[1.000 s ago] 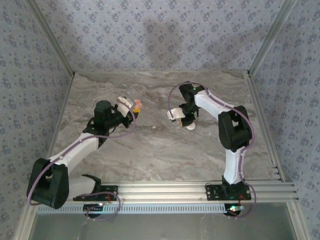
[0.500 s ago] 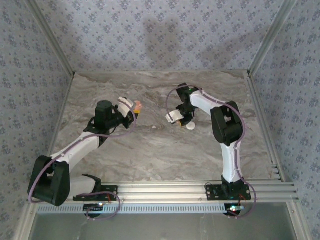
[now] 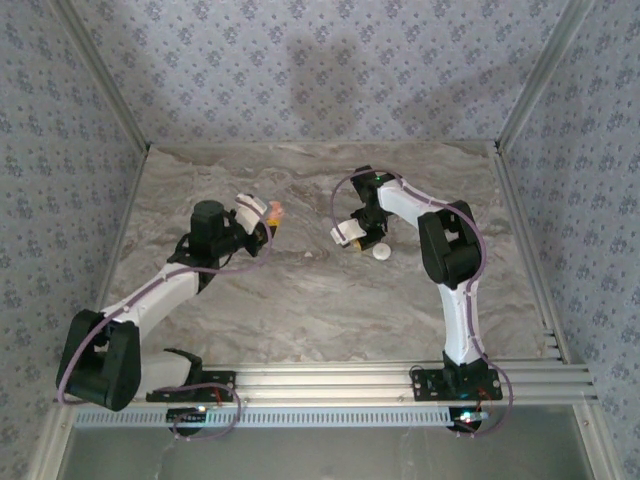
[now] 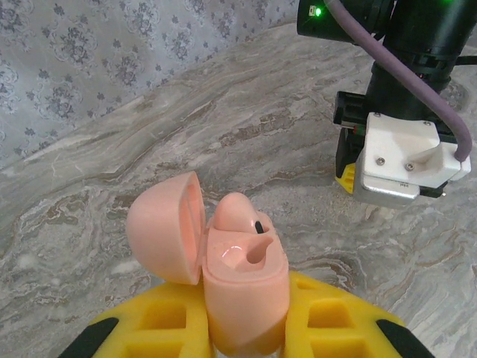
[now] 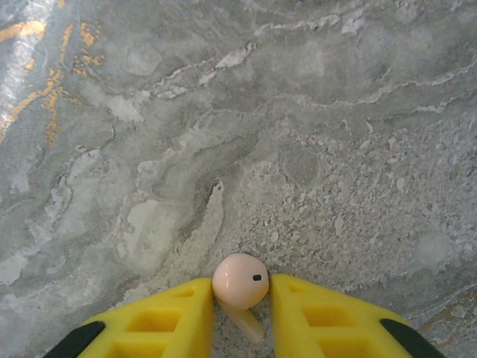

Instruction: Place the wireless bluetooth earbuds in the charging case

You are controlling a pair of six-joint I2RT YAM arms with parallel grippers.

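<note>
Two tools, well apart over the desk. Left tool clamped on the open charging case, one earbud seated inside. Right tool closing on second earbud down at the desk surface near centre; bare marble all round, edges well off.

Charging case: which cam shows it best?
Left wrist. The charging case sits large and centred, lid open, one earbud seated, the other socket empty, clamped in the left gripper. Top external shows the case as a small pink speck at that gripper's tip.
</note>
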